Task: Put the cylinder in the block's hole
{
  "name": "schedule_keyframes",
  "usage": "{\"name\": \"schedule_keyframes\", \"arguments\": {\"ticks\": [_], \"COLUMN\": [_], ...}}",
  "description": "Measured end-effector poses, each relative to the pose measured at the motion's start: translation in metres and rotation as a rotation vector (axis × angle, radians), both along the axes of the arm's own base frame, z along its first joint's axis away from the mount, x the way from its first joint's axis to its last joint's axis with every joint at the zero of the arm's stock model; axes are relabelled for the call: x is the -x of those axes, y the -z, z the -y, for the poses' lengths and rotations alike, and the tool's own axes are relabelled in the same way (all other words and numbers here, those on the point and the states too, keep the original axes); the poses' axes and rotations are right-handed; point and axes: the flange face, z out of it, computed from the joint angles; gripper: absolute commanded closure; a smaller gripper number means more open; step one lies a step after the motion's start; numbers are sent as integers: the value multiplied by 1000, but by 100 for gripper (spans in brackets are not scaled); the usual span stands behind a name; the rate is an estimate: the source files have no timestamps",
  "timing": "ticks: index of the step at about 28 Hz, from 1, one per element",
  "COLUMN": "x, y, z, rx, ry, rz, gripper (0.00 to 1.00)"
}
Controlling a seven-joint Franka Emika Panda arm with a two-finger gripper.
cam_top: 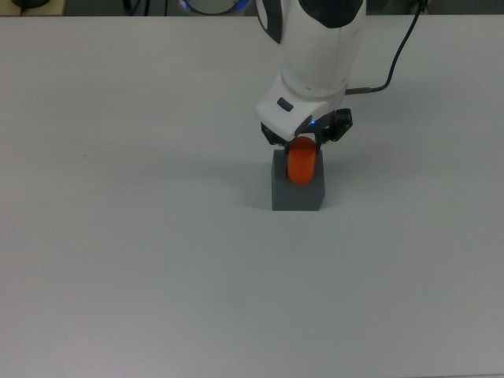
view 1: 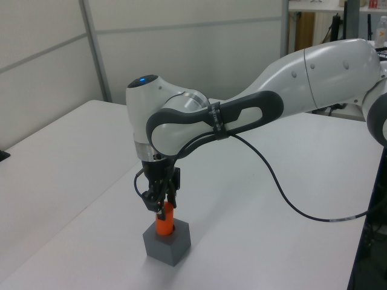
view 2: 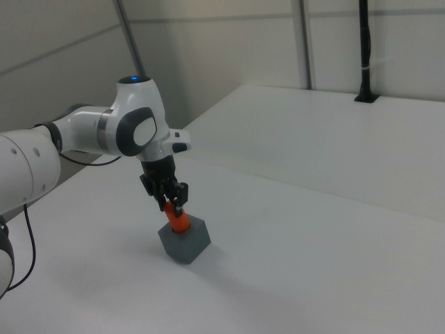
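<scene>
The dark grey block [cam_top: 298,195] stands on the white table, also visible in the left view [view 1: 169,246] and the right view [view 2: 188,243]. The orange cylinder [cam_top: 301,165] stands upright with its lower end inside the block's hole and its upper part sticking out [view 1: 164,225] [view 2: 179,220]. My gripper [cam_top: 304,143] hangs straight above the block, shut on the cylinder's top end [view 1: 159,204] [view 2: 172,200]. The hole's rim is mostly hidden behind the cylinder.
A black cable [cam_top: 391,67] runs from the arm's wrist across the table toward the far edge. The white arm [view 1: 272,103] reaches in from the left view's right. A black post [view 2: 363,49] stands at the table's far edge.
</scene>
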Motion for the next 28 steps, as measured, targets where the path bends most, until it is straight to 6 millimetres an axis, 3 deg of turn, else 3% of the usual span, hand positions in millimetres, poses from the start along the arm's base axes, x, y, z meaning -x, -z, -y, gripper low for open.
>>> {"name": "schedule_keyframes", "arguments": {"ticks": [5,6,7,8,9,19,23,28], "x": [-4,-4,-4,-4,-4,-6,-10,-10], "y": [7,7,7,7,7,2,-20,-54], "z": [7,7,7,7,7,8,15,46], "rx": [2,2,2,2,2,0,-3,20], "ry": [11,12,12,12,12,13,26,45], "rz": [-8,-8,-8,-8,-8,3,44,95], "gripper": [93,82,26,4,0,0,0,0]}}
